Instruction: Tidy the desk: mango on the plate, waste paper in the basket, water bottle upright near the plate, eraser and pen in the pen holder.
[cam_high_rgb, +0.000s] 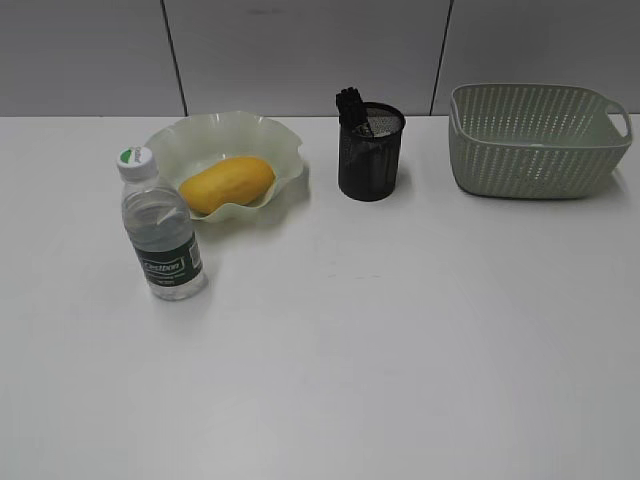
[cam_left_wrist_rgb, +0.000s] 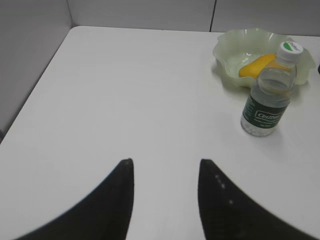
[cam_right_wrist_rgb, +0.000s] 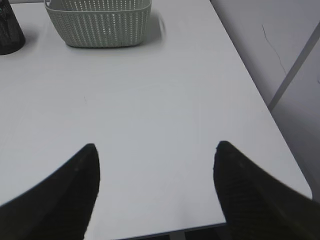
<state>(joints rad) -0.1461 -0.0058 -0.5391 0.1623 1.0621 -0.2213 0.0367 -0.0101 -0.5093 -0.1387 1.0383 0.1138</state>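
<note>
The yellow mango (cam_high_rgb: 227, 184) lies in the wavy green plate (cam_high_rgb: 284, 140), also seen as the mango (cam_left_wrist_rgb: 255, 65) in the plate (cam_left_wrist_rgb: 227, 52) in the left wrist view. The water bottle (cam_high_rgb: 160, 230) (cam_left_wrist_rgb: 267, 97) stands upright just in front of the plate. A black mesh pen holder (cam_high_rgb: 370, 155) (cam_right_wrist_rgb: 9, 30) holds a dark pen (cam_high_rgb: 350, 105). The pale green basket (cam_high_rgb: 535, 140) (cam_right_wrist_rgb: 100, 22) sits at the back right; waste paper and eraser are hidden from view. My left gripper (cam_left_wrist_rgb: 166, 162) and right gripper (cam_right_wrist_rgb: 155, 146) hang open over bare desk (cam_high_rgb: 400, 350), holding nothing.
The desk's right edge (cam_right_wrist_rgb: 260, 100) and near corner show in the right wrist view, with floor beyond. A grey wall panel (cam_left_wrist_rgb: 30, 55) runs along the desk's left side. Neither arm shows in the exterior view.
</note>
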